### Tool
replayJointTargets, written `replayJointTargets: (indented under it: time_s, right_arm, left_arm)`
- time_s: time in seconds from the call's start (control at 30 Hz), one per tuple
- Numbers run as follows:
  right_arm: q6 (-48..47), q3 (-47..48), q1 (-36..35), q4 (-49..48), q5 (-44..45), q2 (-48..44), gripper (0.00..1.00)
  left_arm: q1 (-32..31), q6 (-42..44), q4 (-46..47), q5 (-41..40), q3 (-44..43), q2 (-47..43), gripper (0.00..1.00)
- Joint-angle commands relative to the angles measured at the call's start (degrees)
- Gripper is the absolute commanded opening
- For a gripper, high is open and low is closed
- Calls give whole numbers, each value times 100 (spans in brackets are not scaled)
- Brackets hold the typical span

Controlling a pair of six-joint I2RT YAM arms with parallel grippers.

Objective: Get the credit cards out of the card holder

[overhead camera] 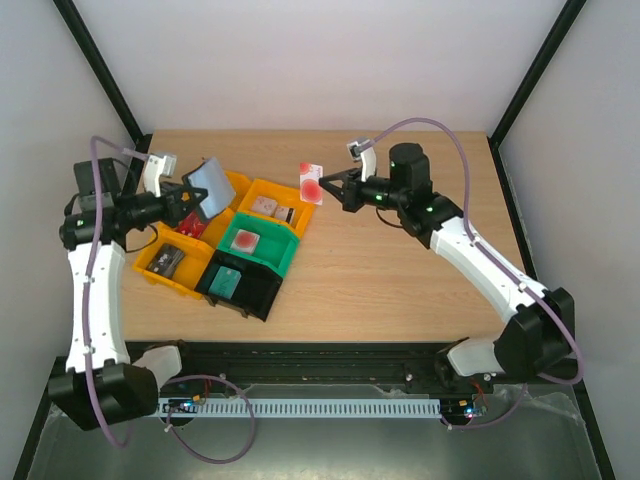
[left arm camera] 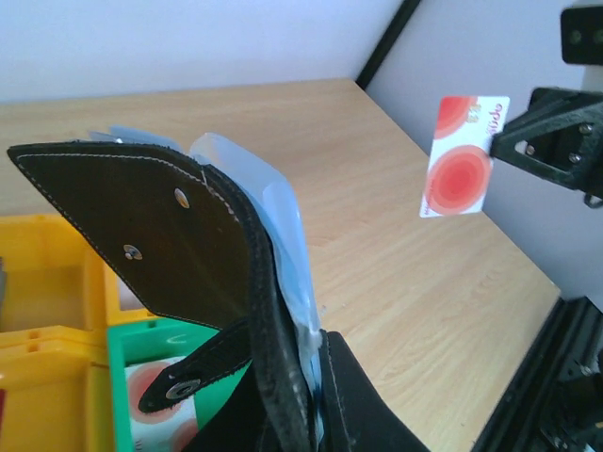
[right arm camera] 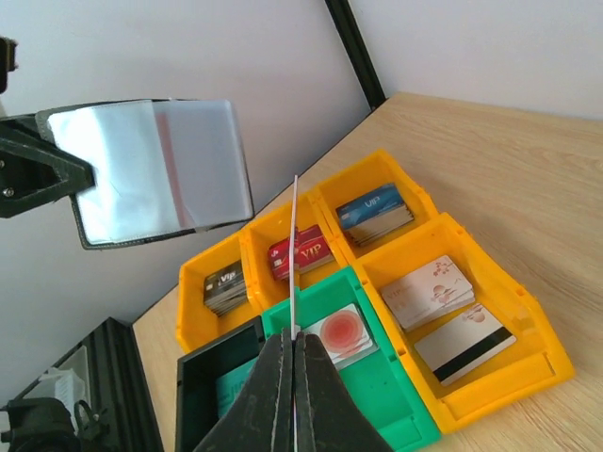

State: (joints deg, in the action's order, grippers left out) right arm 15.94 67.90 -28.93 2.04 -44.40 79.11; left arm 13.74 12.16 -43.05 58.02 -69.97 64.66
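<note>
In the left wrist view the card holder (left arm camera: 278, 391) runs off the bottom edge and the left claw's fingers show on both sides, pinching it. Its black flap (left arm camera: 160, 235) hides most of the clear pockets (left arm camera: 283, 217). The right claw (left arm camera: 509, 141) is cut by the right edge. From the right wrist, the credit card (right arm camera: 296, 245) shows edge-on only, a thin line. A teal piece (right arm camera: 234, 386) in the black bin (right arm camera: 193, 363) sits half behind that claw, perhaps a block.

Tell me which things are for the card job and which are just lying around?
For the job:
- card holder, held in the left hand
- credit card, pinched in the right hand

Just lying about:
- yellow bins
- green bin
- black bin
</note>
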Motion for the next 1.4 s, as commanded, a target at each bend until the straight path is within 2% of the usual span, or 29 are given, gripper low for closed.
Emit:
replayJointTargets:
  time_s: [0.0,0.17,0.27,0.33,0.43,0.6,0.77,0.87,0.97,1.03,1.1,1.17,1.23,1.27,1.37]
  right_arm:
    - [191,215,10,317,289,-590,2]
    - [478,79,2,259,285,-961,2]
    - [415,222,5,627,674,-1072,2]
    - [263,438,10,1000,904,-1126,2]
    - [198,546,33,1268,1259,-1289,2]
    - [117,381,334,1643,1505,-1353,2]
    - [248,291,1303,1533,1438,-1162,2]
    - [304,609,1654,1404,1457,-770,2]
    - [178,1176,1733,1573,1783,-275,2]
    - [118,1532,1765,1814,2095,-42,2]
    - [277,1982,1793,2075,2340,87,2]
    - [567,2466,1796,2443,2506,206,2]
    - [913,2999,1799,3124,2569,319,2]
    - [1004,3171,1795,3555,2522,346,2]
    - [1020,3181,1796,4147,2412,238,2]
  left_arm:
    - [237,-319,270,-60,-34,-565,2]
    - [284,-410,118,-225,-227,-902,2]
    - [245,-717,68,-58,-348,-841,2]
    - [18,-879,-52,-6,-502,-699,2]
    - [-672,-799,-379,-394,-847,-366,2]
    - [-1636,-768,-772,-85,-1176,575,2]
    - [-2945,-376,-1004,-784,-1898,2040,2]
    - [-3780,-29,-1361,-801,-2587,3167,2]
    - [-4406,610,-2153,-675,-3669,4349,2]
    - [-4640,1083,-2825,-801,-4455,5126,2]
    - [-4738,1010,-2999,-1193,-4887,5654,2]
    - [-4815,928,-2896,-1462,-4867,5907,2]
    - [-5088,1056,-2798,-2092,-4651,5836,2]
    - [-5276,1246,-2875,-2158,-4625,5764,2]
    - [-5616,1474,-3029,-1680,-4708,5613,2]
